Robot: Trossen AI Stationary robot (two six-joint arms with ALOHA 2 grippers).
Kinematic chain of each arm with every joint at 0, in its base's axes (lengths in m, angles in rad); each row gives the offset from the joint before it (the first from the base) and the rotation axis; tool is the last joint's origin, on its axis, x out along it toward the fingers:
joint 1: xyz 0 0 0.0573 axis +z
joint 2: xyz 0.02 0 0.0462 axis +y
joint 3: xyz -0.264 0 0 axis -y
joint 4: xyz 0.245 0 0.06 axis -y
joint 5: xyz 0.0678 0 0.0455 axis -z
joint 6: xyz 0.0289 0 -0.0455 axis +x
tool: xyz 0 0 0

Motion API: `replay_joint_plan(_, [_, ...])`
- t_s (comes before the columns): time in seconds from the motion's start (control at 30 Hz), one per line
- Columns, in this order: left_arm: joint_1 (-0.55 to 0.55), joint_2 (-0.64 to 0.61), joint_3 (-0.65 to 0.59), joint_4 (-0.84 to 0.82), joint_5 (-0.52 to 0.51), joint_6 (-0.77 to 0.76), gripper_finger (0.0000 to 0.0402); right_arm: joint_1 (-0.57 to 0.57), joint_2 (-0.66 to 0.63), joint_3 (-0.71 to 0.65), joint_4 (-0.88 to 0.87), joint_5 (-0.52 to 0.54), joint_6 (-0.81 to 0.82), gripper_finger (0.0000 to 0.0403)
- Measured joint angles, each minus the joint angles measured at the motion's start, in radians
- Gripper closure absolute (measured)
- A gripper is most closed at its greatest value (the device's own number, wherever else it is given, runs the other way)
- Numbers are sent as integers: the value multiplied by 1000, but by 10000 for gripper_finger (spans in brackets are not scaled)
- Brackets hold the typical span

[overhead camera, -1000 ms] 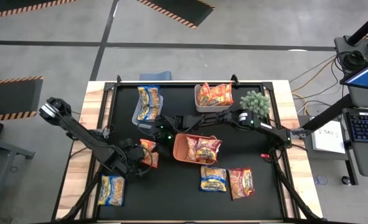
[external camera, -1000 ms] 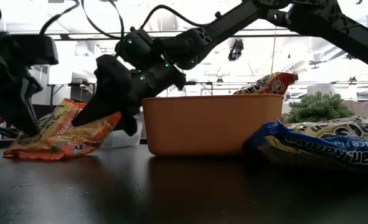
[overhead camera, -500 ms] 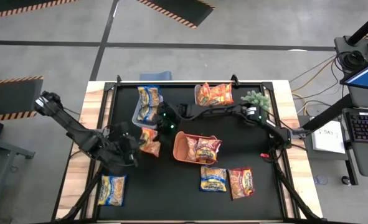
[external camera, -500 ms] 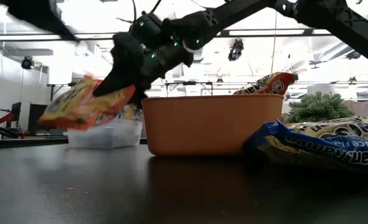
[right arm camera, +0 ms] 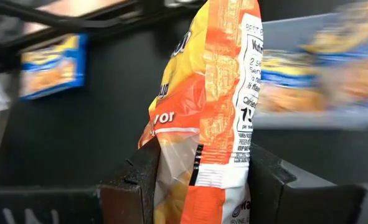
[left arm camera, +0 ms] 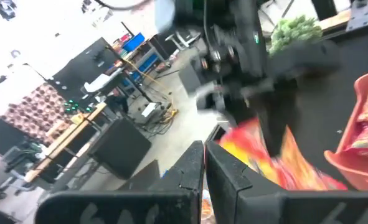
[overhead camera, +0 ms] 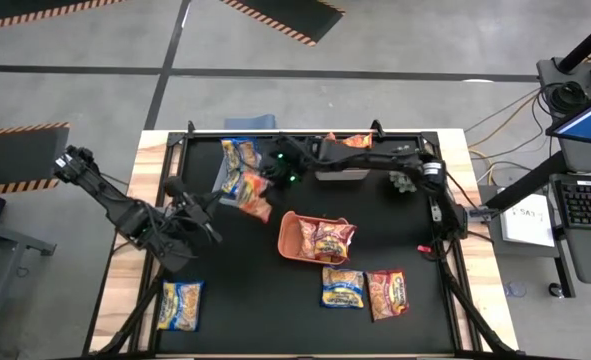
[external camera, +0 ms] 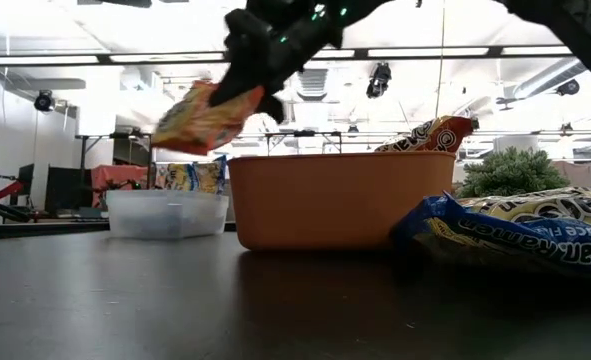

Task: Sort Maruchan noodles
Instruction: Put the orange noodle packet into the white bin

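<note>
An orange Maruchan noodle packet (overhead camera: 254, 197) hangs in the air near the clear bin (overhead camera: 222, 186), with my right gripper (overhead camera: 265, 182) shut on it. In the low view the packet (external camera: 205, 115) slopes down away from the fingers, well above the table. My left gripper (overhead camera: 203, 205) is shut and empty, raised at the table's left, a short way from the packet (left arm camera: 264, 158). Loose packets lie flat near the front edge: a blue one (overhead camera: 180, 305), another blue one (overhead camera: 342, 288) and a red one (overhead camera: 387, 293). My right gripper pinches one end of the orange packet (right arm camera: 203, 167) between its two fingers (right arm camera: 140, 180), one on each flat face. The fingers slant down from the table's right and far side. The packet is lifted clear of the table and juts out tilted beyond the fingertips.
The clear bin holds blue packets (overhead camera: 237, 160). A white bin (overhead camera: 325, 172) with red packets stands at the far edge under my right arm. An orange bin (overhead camera: 293, 238) with a packet is mid-table. A green plant (overhead camera: 407, 178) is at the far right.
My right gripper has risen and gone toward the far edge with the orange packet, which lay on the table left of the orange bin and now hangs clear. My left gripper, then at the packet's other end, has drawn up and toward the left edge and has turned.
</note>
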Motion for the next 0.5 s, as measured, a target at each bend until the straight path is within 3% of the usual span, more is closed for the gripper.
replay_joint_plan(0.2, [29,-1,0,0,-58,61,402,-35,-129,0,-179,242,35,247])
replay_joint_plan(0.5, [53,1,-2,-19,-64,62,402,-108,-235,0,-443,704,202,248])
